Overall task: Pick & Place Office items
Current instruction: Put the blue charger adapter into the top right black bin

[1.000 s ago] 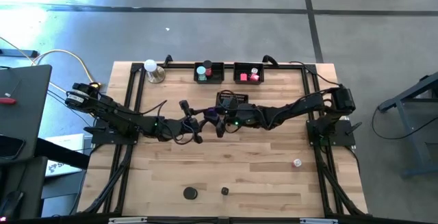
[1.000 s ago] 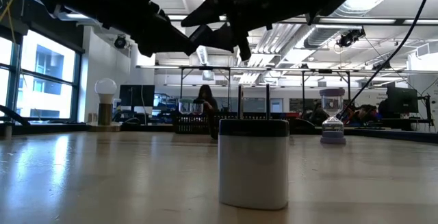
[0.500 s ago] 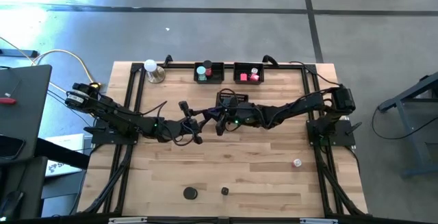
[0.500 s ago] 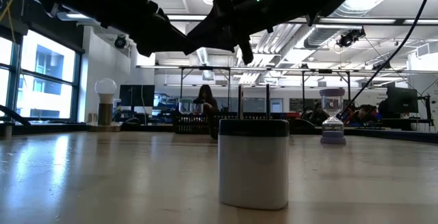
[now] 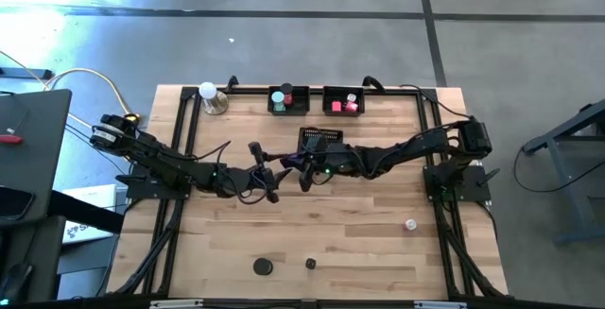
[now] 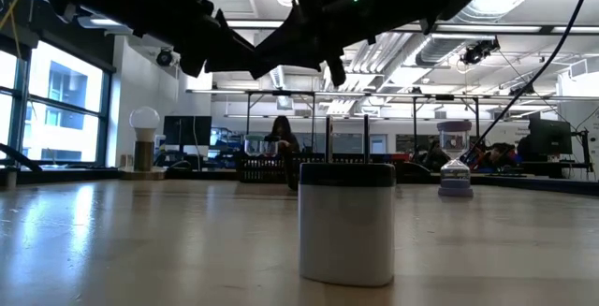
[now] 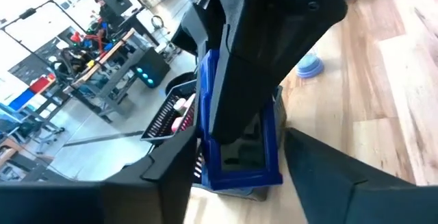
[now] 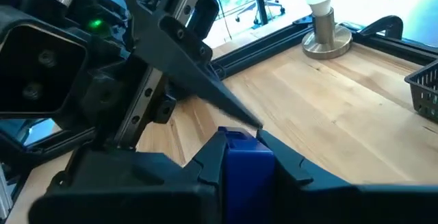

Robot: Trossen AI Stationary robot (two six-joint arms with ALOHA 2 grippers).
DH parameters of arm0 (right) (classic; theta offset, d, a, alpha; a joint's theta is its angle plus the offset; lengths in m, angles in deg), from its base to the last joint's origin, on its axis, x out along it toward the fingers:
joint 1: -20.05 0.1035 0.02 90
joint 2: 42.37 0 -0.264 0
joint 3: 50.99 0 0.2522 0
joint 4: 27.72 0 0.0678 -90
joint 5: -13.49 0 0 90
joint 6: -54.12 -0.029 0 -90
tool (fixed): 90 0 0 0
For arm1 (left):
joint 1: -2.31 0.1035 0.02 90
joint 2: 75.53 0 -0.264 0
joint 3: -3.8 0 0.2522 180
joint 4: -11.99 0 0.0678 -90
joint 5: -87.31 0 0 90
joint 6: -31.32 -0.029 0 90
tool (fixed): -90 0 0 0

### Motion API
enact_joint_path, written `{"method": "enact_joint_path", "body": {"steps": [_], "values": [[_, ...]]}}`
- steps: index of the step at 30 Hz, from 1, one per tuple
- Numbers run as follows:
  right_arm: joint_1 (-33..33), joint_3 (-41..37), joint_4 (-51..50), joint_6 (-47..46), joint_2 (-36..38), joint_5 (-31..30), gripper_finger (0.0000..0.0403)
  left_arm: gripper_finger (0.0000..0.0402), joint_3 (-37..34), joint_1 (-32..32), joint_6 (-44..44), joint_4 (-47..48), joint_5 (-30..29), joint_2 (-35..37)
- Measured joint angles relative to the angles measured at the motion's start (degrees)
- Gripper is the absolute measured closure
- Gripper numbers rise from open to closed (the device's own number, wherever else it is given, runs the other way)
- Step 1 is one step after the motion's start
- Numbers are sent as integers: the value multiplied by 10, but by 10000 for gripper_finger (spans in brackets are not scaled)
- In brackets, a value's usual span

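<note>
Pale wooden planks make up the worktop [image 5: 312, 224], framed by black rails, with both arms meeting above its middle. Between them is a dark blue block [image 8: 241, 162]: the right gripper [image 5: 301, 165] has its fingers [image 8: 205, 176] pinching the block on both sides, while the left gripper [image 5: 272, 171] faces it with its fingers [image 7: 328, 169] spread to either side of the same block [image 7: 239, 148] and not visibly pressing it. Along the far edge stand two black mesh trays; one tray [image 5: 287, 109] holds teal and red pieces, the other tray [image 5: 342, 110] pink-red ones. A white ball lamp [image 5: 209, 93] stands at the far left corner. Near the front edge lie a black disc [image 5: 263, 266] and a smaller dark roll [image 5: 310, 264].
</note>
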Motion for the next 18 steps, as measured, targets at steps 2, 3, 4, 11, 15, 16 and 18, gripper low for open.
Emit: {"method": "enact_joint_path", "body": {"steps": [2, 3, 4, 11, 15, 16, 18], "values": [[0, 0, -1, 1, 0, 6, 351, 169, 0, -1, 1, -6, -1, 0], [0, 0, -5, 3, 0, 7, 352, 160, 0, -3, 3, -6, 0, 0], [0, 0, -9, 4, 0, 10, 352, 152, 0, -5, 5, -4, -1, 0], [0, 0, -62, 6, 4, -10, 352, 127, 0, -35, 5, -4, -10, 0], [-1, 0, -101, 7, 15, -45, 352, 126, 0, -57, 8, -3, -12, 0], [-1, 1, -110, 7, 16, -55, 353, 126, 0, -62, 12, -2, -12, 0], [-1, 0, -140, 7, 22, -63, 353, 126, 0, -72, 17, -2, -12, 0]]}}
